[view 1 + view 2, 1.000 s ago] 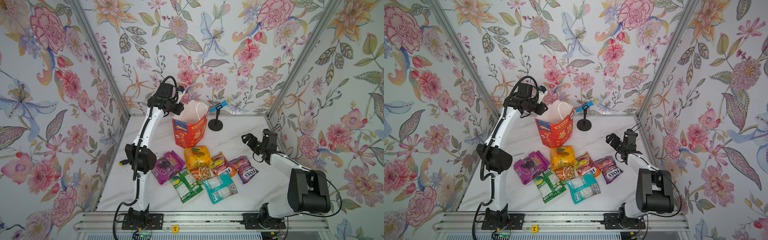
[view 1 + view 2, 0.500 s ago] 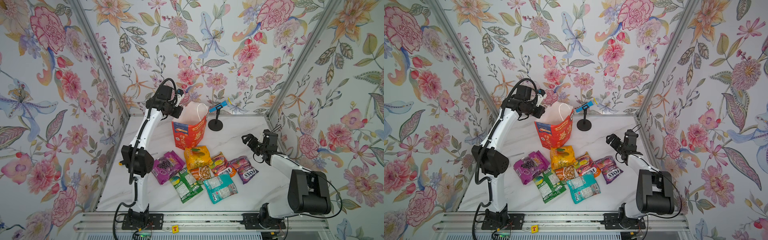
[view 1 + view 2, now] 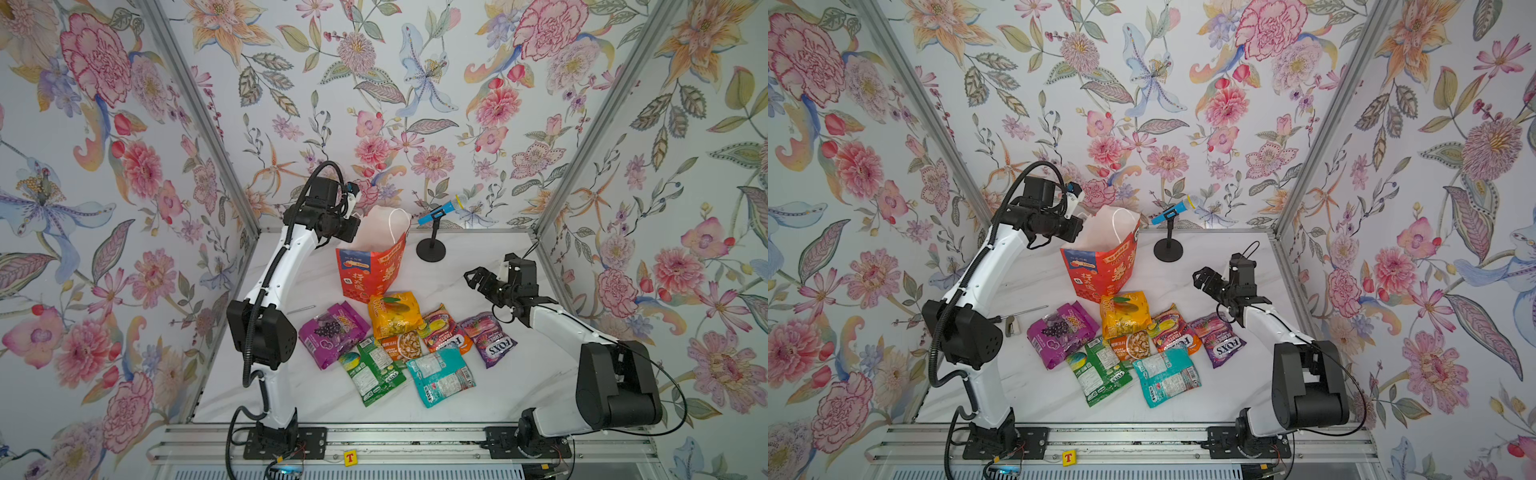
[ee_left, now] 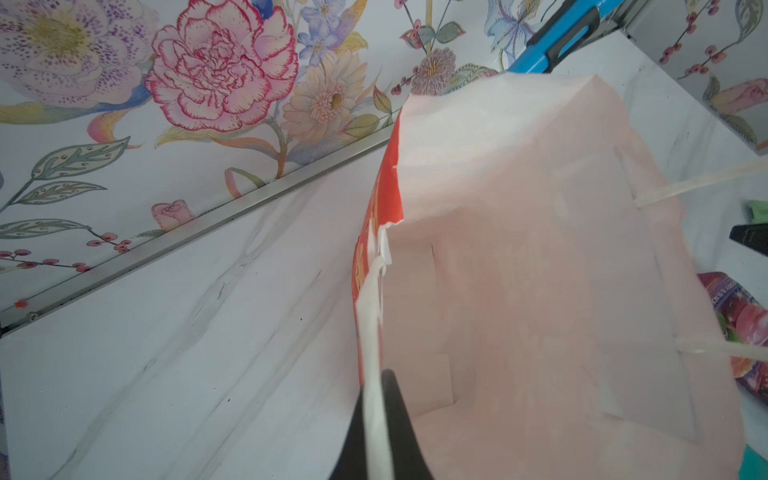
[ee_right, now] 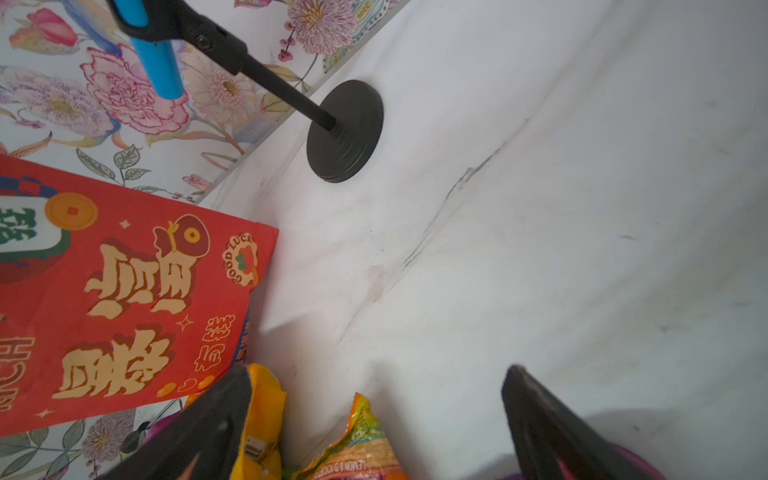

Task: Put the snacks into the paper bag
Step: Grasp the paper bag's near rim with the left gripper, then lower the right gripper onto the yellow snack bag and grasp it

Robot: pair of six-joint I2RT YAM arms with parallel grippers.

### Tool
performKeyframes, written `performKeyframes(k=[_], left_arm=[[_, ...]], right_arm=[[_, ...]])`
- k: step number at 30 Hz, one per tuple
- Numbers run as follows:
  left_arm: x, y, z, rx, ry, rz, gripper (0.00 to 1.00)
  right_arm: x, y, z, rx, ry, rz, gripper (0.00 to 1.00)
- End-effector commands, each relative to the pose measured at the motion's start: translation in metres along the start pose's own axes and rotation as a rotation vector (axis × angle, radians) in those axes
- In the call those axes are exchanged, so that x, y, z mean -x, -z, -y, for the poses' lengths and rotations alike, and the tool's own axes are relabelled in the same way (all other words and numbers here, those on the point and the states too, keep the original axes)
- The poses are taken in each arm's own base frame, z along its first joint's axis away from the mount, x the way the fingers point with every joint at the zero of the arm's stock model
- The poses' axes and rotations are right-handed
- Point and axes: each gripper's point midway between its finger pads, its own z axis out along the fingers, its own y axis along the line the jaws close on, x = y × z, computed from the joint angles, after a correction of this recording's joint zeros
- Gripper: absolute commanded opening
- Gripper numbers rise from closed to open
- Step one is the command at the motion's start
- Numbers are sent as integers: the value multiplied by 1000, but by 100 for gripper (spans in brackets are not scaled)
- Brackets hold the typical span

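Toward the back of the white marble tabletop (image 3: pixel 478 374), my left pincer (image 4: pixel 380 415) is clamped tight on the white-lined rim of the tall red-orange paper bag (image 3: pixel 372 272), which stands with its mouth open. Seven glossy plastic snack packets (image 3: pixel 395 320) lie clustered on the tabletop just in front of the bag. My right pincer (image 3: pixel 477 277) hovers beside the packets, spread wide and holding nothing.
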Motion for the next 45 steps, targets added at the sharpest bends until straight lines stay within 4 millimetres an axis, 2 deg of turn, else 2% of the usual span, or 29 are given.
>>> performKeyframes(k=[1,5,11,17,23,28,31,35,39,40,45], left_arm=[[14,18,-4,2,51,110,0],[15,25,-1,-27,70,172,0],[13,27,-3,-79,129,196,0],[4,20,-1,-108,163,167,0],[-4,19,-1,-105,170,154,0],[-11,17,-2,-101,173,142,0],[-12,17,-3,-99,182,145,0],[-7,20,1,-123,198,174,0],[-1,24,5,-147,213,205,0],[0,25,6,-152,218,214,0],[-1,27,7,-160,237,233,0]], right_arm=[[-24,-6,-24,24,60,-90,95],[-56,-13,-53,85,97,-194,94],[-100,-25,-85,163,101,-319,90],[-135,-45,-104,184,121,-405,88],[-155,-59,-112,176,142,-455,85],[-158,-66,-110,165,140,-457,76],[-156,-66,-110,162,137,-440,59],[-150,-63,-114,176,136,-412,33],[-139,-57,-127,212,141,-376,4],[-134,-53,-131,222,142,-362,0],[-98,-22,-164,293,163,-245,0]])
